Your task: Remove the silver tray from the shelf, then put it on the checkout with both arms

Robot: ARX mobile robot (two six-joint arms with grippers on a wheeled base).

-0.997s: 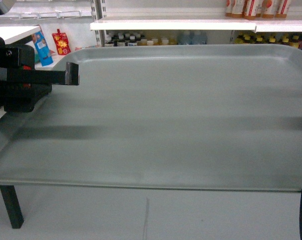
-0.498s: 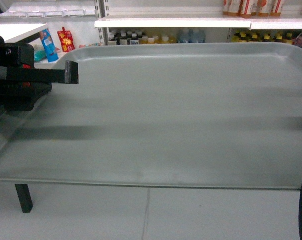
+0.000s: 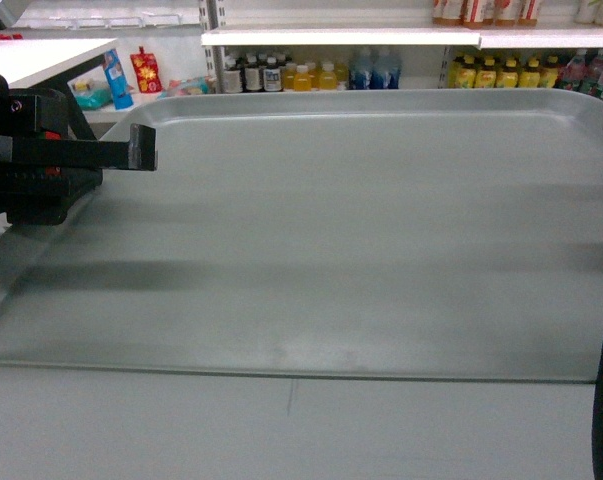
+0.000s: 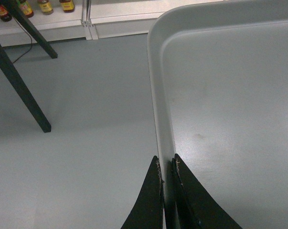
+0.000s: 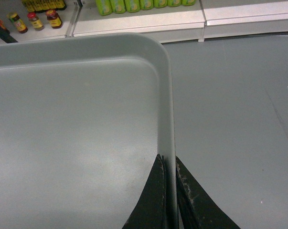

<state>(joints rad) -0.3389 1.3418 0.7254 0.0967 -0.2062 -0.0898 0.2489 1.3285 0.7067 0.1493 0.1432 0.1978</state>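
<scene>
Tray [image 3: 361, 230] off the shelf, carried in mid-air over grey floor, filling the head view. Left gripper [image 4: 166, 164] pinched tight on the rim at the tray's 9 o'clock edge; right gripper [image 5: 168, 162] pinched the same way on the 3 o'clock rim. Stocked shelves [image 3: 381, 38] at 12 o'clock behind; a white tabletop corner [image 3: 41, 58] shows at 10 o'clock, possibly the checkout. Judgement: carry step. Keep both wrists level and equally spaced so the rim doesn't slip or twist; lower only once fully over the counter.
</scene>
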